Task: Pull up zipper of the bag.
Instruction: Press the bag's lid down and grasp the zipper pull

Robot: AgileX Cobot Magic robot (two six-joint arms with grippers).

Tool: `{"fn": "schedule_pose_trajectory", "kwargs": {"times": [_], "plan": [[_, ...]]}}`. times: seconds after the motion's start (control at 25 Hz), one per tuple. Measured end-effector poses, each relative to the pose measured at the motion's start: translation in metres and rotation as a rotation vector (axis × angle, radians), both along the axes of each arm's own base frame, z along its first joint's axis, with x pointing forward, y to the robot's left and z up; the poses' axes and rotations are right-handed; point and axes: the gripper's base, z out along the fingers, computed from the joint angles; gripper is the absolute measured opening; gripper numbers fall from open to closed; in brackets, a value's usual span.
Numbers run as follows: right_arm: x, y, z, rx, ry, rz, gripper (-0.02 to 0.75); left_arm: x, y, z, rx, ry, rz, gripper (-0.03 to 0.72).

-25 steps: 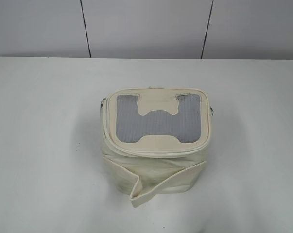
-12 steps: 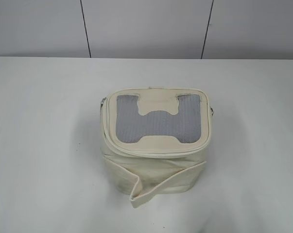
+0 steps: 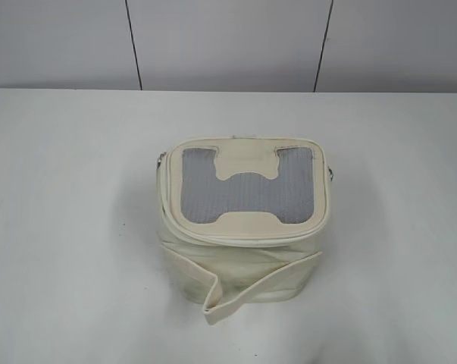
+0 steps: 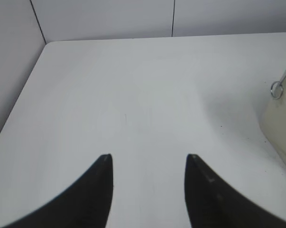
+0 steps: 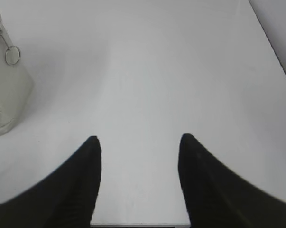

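The cream-white bag (image 3: pixel 239 262) stands upright in the middle of the white table, its top a cream panel (image 3: pixel 247 196) with a grey H-shaped mesh window. The zipper (image 3: pixel 243 240) runs as a thin track round the top rim. A silver ring (image 4: pixel 276 89) hangs at the bag's side (image 4: pixel 281 123) in the left wrist view, and another ring (image 5: pixel 12 55) hangs on the bag (image 5: pixel 5 90) in the right wrist view. My left gripper (image 4: pixel 148 156) is open over bare table, left of the bag. My right gripper (image 5: pixel 138 137) is open over bare table, right of the bag. Neither shows in the exterior view.
A loose cream strap (image 3: pixel 251 292) folds down across the bag's front. Grey wall panels (image 3: pixel 228 42) stand behind the white table (image 3: pixel 61 227). The table's left edge (image 4: pixel 19 104) and its right edge (image 5: pixel 271 47) run near the grippers.
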Motion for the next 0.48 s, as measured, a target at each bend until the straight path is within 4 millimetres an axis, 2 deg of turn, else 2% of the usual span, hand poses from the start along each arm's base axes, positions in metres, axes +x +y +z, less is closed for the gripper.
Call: {"fn": "schedule_pose_trajectory", "kwargs": {"times": [0.28,0.48], "plan": [[0.0000,0.0000,0.0000,0.000,0.000,0.000,0.419,0.0000,-0.0001,0.0000,-0.001,0.000,-0.001,0.379],[0.0011,0.0001,0.0001,0.000,0.006,0.000,0.419,0.0028,-0.0005,0.0003,-0.009,0.018,-0.074,0.379]]}}
